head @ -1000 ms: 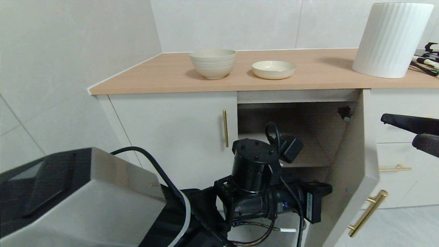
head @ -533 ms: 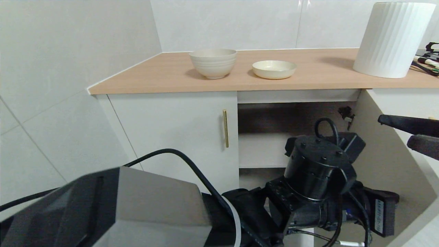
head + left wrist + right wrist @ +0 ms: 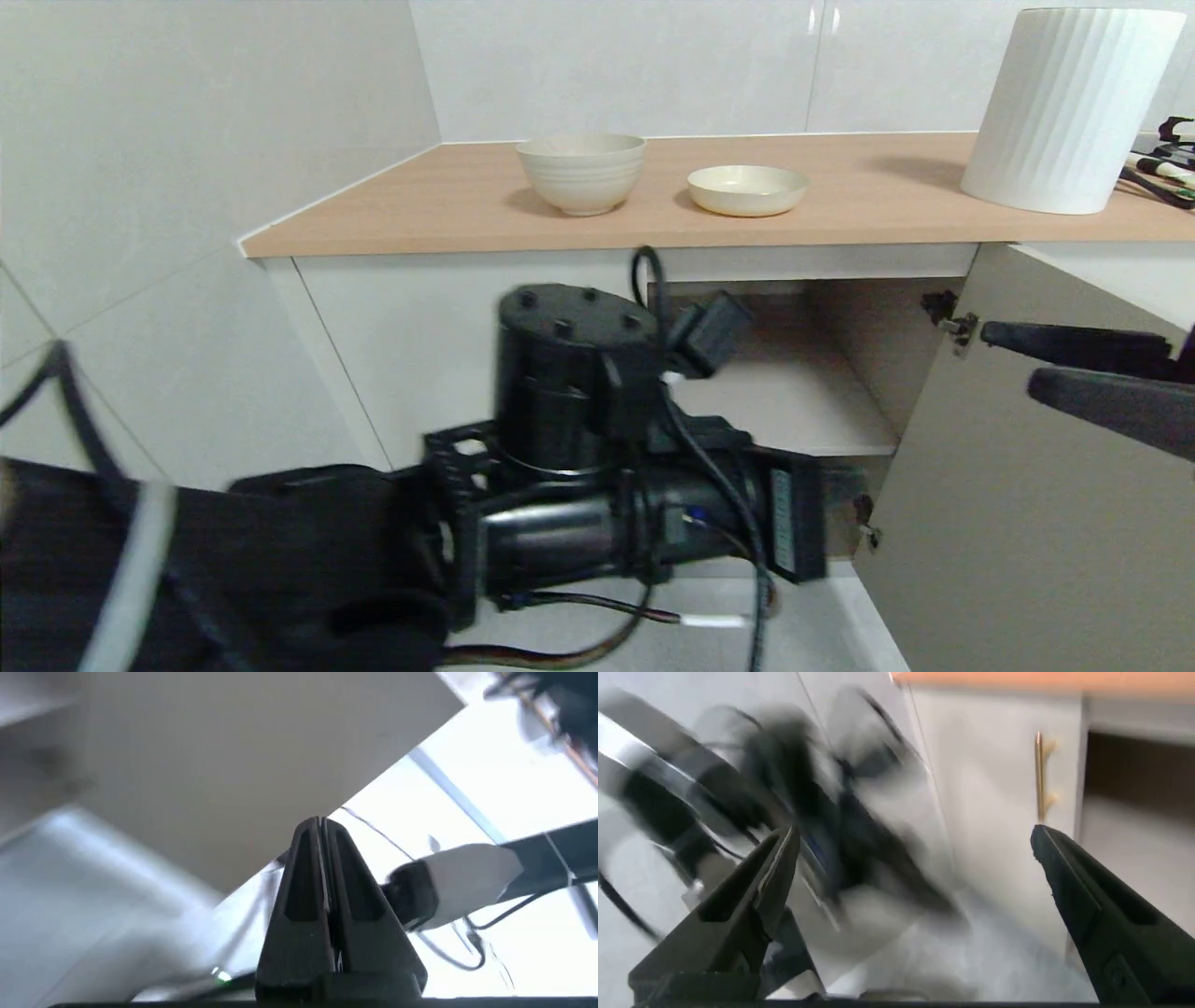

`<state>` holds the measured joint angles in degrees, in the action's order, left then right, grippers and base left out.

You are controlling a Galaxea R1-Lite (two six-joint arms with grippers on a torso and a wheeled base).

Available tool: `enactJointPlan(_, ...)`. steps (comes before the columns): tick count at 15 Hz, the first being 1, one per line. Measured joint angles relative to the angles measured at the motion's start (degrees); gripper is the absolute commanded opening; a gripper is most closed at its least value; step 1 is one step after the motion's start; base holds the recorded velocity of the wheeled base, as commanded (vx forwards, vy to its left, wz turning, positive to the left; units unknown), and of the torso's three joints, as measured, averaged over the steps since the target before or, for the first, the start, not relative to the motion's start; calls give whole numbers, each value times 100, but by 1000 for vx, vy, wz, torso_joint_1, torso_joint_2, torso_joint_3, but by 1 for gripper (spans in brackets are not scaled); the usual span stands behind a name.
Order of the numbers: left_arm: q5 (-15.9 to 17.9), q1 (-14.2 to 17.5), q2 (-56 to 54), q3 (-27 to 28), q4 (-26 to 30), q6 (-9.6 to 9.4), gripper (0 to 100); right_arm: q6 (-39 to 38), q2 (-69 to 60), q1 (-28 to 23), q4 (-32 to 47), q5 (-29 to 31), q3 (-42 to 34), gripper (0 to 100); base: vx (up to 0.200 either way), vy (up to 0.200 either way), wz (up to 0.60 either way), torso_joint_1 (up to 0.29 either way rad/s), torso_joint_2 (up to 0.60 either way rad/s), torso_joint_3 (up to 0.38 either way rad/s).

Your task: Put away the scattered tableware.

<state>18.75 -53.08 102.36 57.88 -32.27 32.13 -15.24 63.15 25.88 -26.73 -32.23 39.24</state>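
Note:
A cream bowl (image 3: 581, 173) and a shallow cream dish (image 3: 747, 189) stand side by side on the wooden countertop (image 3: 420, 215). Below them the cabinet stands with its right door (image 3: 1018, 485) swung wide, showing a bare shelf (image 3: 794, 401). My left arm's wrist (image 3: 579, 448) hangs in front of the closed left door, below the counter. The left gripper (image 3: 320, 831) is shut with nothing in it. My right gripper (image 3: 1013, 359) is open beside the open door's upper hinge; in its own wrist view the right gripper (image 3: 915, 840) spreads wide and empty.
A tall white ribbed container (image 3: 1069, 107) stands at the counter's right end, with several utensils (image 3: 1167, 168) beyond it. The closed left door carries a gold handle (image 3: 1043, 775). Tiled walls close off the left and the back.
The right cabinet door has swung wide open. My left arm swung to the right, then back left and up, in front of the closed door. The right gripper has shifted slightly left.

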Motion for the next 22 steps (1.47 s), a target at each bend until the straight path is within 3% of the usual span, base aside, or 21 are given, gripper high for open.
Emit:
enactJointPlan(2,-12,818,-1067,-323,1235,-211,0,18,545,5,9,130,224,100,0,0,0,0,0,0)
enactJointPlan(4,-30,1690,-2009,-557,2143,-657,0,211,1045,9,68,640,466,100,0,0,0,0,0,0)
enactJointPlan(5,-35,2044,-2426,-697,2367,-857,0,429,1246,22,154,1139,566,100,0,0,0,0,0,0)
enactJointPlan(7,-35,2591,-3104,-996,2562,-1085,0,980,1526,135,350,2660,720,100,0,0,0,0,0,0)
enactJointPlan(8,-39,2814,-3388,-1134,2595,-1128,0,1256,1629,261,427,3313,806,100,0,0,0,0,0,0)
enactJointPlan(9,-39,2955,-3589,-1215,2606,-1151,0,1401,1690,402,468,3568,911,100,0,0,0,0,0,0)
enactJointPlan(13,-37,3117,-3939,-1296,2609,-1317,0,1139,1535,586,897,3647,1048,100,0,0,0,0,0,0)
enactJointPlan(14,-37,3123,-3974,-1296,2606,-1318,100,1103,1449,601,963,3646,1092,100,0,0,0,0,0,0)
enactJointPlan(22,-44,3133,-4027,-1257,2570,-1380,100,1026,1091,610,1251,3672,1335,100,0,0,0,0,0,0)
